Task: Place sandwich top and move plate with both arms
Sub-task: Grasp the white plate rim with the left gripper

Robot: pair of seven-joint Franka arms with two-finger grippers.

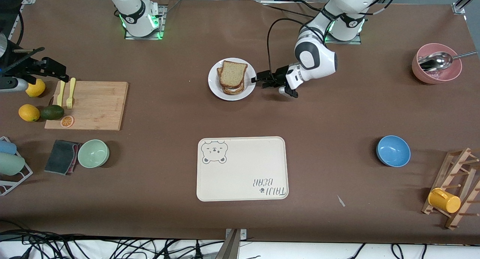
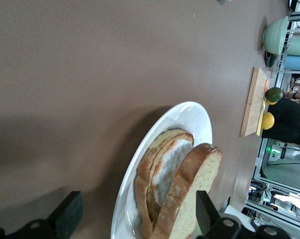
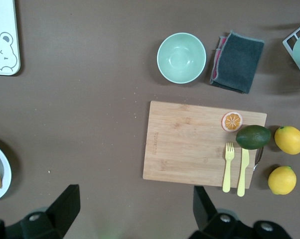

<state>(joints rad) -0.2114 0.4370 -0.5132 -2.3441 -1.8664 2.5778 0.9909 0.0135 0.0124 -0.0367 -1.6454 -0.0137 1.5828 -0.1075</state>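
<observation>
The white plate (image 1: 213, 87) lies at the middle of the table, toward the robots' bases. It bears a stacked sandwich with the plain speckled sandwich top (image 1: 233, 73) lying on the stack. In the left wrist view the top slice (image 2: 200, 174) leans on the egg-filled slices on the plate (image 2: 190, 113). My left gripper (image 1: 258, 79) is open and low at the plate's rim on the left arm's side, its jaws (image 2: 137, 209) apart beside the sandwich, not yet around it. My right gripper (image 1: 60, 73) is open and empty (image 3: 135, 199), up over the cutting board's end.
A cream bear-printed tray (image 1: 242, 169) lies nearer the camera than the plate. A wooden cutting board (image 1: 93, 105) with fork, knife, avocado and lemons, a green bowl (image 1: 93, 153) and a cloth are at the right arm's end. A blue bowl (image 1: 393, 150), a pink bowl (image 1: 437, 69) and a cup rack (image 1: 455, 187) are at the left arm's end.
</observation>
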